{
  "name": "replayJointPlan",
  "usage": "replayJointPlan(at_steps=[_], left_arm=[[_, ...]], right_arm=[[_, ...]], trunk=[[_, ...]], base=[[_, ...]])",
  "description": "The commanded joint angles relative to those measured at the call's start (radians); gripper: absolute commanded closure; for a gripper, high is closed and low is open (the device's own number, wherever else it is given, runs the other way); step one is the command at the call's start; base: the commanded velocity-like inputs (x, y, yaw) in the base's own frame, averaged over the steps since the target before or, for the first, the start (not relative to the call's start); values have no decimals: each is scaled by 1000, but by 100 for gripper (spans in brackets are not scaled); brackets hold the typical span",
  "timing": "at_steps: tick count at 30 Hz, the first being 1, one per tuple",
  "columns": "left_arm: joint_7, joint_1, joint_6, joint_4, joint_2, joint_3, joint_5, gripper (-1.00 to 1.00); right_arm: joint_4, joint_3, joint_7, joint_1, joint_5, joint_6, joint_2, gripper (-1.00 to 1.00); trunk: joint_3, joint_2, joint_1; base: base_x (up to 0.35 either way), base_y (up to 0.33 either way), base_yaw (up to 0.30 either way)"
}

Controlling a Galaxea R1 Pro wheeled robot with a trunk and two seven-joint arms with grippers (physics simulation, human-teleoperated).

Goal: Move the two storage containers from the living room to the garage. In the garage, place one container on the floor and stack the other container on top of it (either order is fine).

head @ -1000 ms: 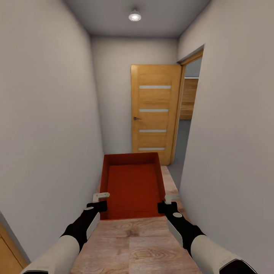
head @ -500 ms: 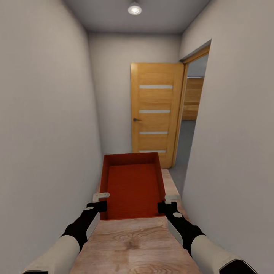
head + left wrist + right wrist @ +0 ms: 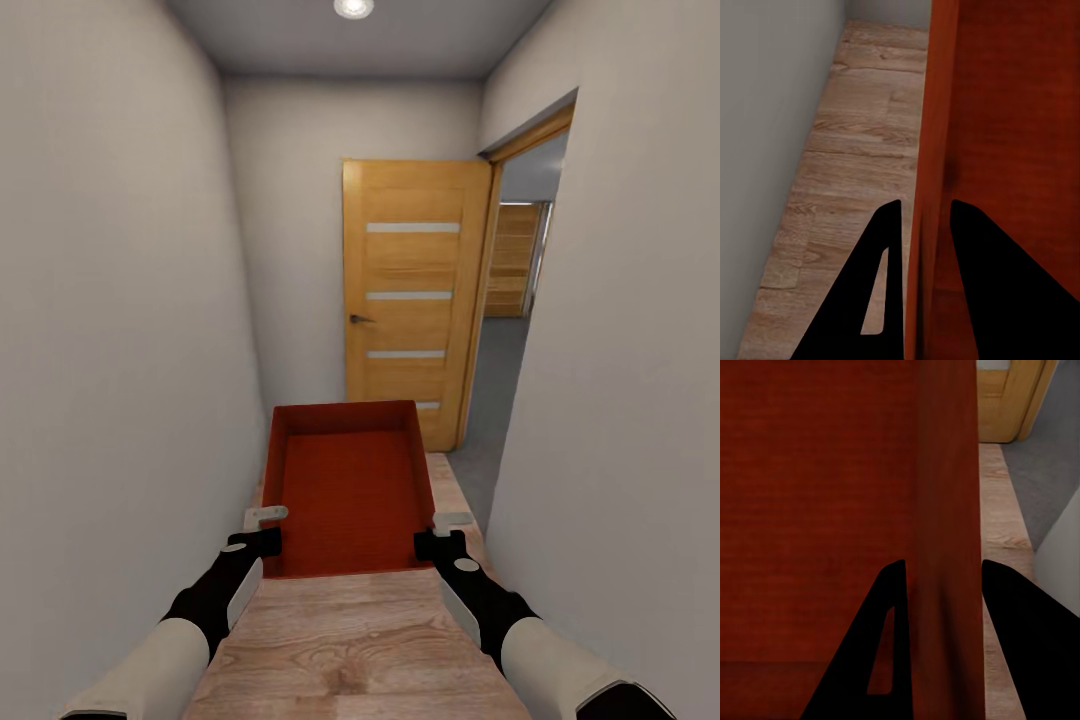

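Narrow white-walled corridor, light wood-plank floor (image 3: 350, 650) underfoot, ceiling light overhead. A wooden panel door (image 3: 412, 300) is standing open at the far end, and the doorway (image 3: 515, 320) on the right is showing grey concrete floor (image 3: 495, 380) beyond it, likely the garage.

One storage container (image 3: 345, 490), orange-red and empty, is being carried off the floor out in front of the robot, long axis pointing down the corridor. The left gripper (image 3: 262, 530) is straddling the container's left wall, one finger inside and one outside, clamped on it per the left wrist view (image 3: 921, 225). The right gripper (image 3: 440, 532) is doing the same on the right wall, pinching it in the right wrist view (image 3: 941, 585).

Risks, as I judge them:
- The turn right into the doorway is looking tight; the container's far corner or the right arm could be clipping the frame or the open door.
- Grip is only on thin smooth walls near the close end, so a bump or a sharp turn could be letting the bin tilt or slip out.
- The arms drifting apart during the turn could be pulling a wall free.
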Motion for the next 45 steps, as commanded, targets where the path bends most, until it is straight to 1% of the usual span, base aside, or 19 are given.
replayJointPlan(at_steps=[1, 45], left_arm=[[10, -1, 7, -5, 7, 20, -13, 100], [9, -1, 7, -5, 7, 20, -13, 100]], right_arm=[[42, 3, -7, 0, -14, -5, -3, 100], [42, 3, -7, -1, -14, -5, -3, 100]], trunk=[[0, -1, 1], [0, -1, 1]], base=[[322, 0, 0], [322, 0, 0]])
